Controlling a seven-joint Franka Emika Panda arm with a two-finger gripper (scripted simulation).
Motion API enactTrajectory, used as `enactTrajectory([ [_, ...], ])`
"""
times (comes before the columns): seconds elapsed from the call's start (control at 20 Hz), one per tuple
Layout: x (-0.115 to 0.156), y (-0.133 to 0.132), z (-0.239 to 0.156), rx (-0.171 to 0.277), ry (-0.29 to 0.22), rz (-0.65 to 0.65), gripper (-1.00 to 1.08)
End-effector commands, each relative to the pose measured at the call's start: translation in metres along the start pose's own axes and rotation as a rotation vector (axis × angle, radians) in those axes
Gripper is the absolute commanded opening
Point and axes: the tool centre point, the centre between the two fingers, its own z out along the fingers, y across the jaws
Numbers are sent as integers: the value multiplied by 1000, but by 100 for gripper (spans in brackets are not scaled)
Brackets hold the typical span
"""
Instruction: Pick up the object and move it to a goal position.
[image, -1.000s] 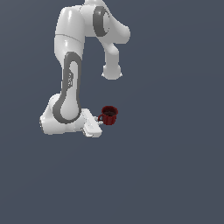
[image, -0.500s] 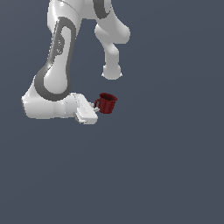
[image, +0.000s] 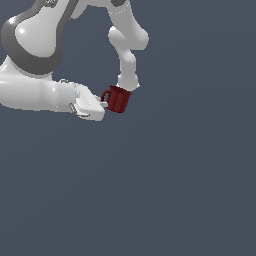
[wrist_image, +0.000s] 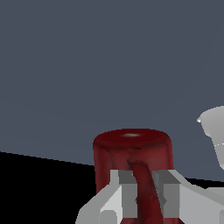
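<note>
Exterior and wrist views of 1 white robot arm (image: 35, 75). You see its white 2-finger gripper (image: 103, 104) clamped on the loop handle of the small dark red mug (image: 119, 98), with 1 grey finger pad (wrist_image: 127, 192) pressed on each side of the handle. The mug hangs to the exterior view's right of the gripper, against the plain grey-blue background (image: 190, 165).

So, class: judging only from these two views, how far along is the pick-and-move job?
Done: the hand is closed on the mug, its fingers straddling the handle. In hand: carrying the mug. Left: reaching the goal, which neither view shows.
</note>
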Motion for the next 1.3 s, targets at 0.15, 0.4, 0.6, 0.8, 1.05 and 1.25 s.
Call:
enactTrajectory([
  [0.15, -33, -2, -20, 0, -1, -1, -100],
  [0.4, -42, -3, -28, 1, -1, -1, -100],
  [0.6, -42, -3, -27, 1, -1, 0, -100],
  [0.8, -58, -4, -31, 1, -1, 0, -100],
  [1.05, -86, -6, -37, -1, -1, -1, -100],
  [1.25, -93, -8, -39, -1, -1, -1, -100],
])
